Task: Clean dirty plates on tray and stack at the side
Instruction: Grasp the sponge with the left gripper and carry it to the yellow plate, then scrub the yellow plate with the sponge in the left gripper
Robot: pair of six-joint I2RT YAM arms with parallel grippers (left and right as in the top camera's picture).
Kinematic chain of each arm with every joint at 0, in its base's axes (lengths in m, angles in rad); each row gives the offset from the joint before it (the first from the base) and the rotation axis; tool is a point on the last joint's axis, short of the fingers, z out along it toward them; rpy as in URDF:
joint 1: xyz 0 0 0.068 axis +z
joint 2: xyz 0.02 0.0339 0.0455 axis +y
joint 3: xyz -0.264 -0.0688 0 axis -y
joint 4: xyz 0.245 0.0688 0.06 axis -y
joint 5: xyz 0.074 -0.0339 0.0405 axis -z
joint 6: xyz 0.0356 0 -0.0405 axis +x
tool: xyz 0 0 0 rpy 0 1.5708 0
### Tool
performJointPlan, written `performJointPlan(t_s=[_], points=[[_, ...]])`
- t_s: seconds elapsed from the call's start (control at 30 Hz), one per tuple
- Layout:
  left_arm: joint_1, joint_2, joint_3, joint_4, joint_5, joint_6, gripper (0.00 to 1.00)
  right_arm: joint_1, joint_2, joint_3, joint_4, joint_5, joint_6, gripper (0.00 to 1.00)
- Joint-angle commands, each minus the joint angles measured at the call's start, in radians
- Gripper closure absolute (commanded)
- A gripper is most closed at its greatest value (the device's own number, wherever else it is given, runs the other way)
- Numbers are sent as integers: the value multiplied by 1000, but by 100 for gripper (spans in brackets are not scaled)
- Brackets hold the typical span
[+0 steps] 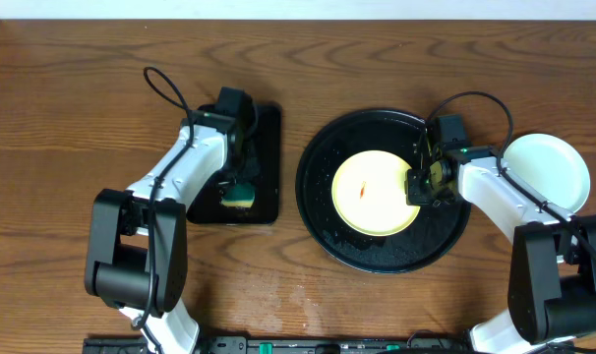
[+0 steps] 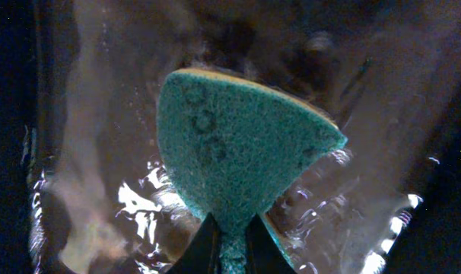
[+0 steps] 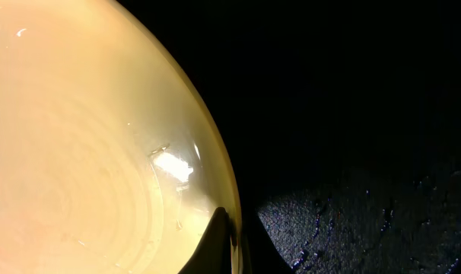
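A pale yellow plate (image 1: 375, 192) with a small red smear lies on the round black tray (image 1: 323, 216). My right gripper (image 1: 420, 183) is shut on the yellow plate's right rim; in the right wrist view the rim (image 3: 208, 152) runs between the two fingers (image 3: 232, 243). A pale plate (image 1: 549, 169) sits on the table to the right of the tray; a second one under it cannot be told. My left gripper (image 1: 237, 177) is shut on a green sponge (image 2: 230, 144) over the rectangular black tray (image 1: 267, 157).
The rectangular tray's floor (image 2: 101, 175) is wet and shiny. The round tray (image 3: 367, 213) carries water droplets. Both arms' bases stand at the table's front edge. The wooden table (image 1: 82, 98) surrounds both trays.
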Motion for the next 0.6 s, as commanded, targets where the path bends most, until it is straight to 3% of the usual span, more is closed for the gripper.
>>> performJointPlan(t_s=[0.0, 0.13, 0.23, 0.57], points=[[-25, -39, 103, -49, 32, 23, 93, 2, 26, -20, 6, -12, -63, 99], [-81, -84, 203, -106, 98, 43, 93, 2, 26, -20, 15, -41, -55, 99], [-142, -115, 217, -62, 206, 33, 92, 2, 27, -20, 15, -40, -47, 99], [-395, -23, 187, 126, 250, -200, 93, 2, 27, -20, 13, -40, -12, 99]])
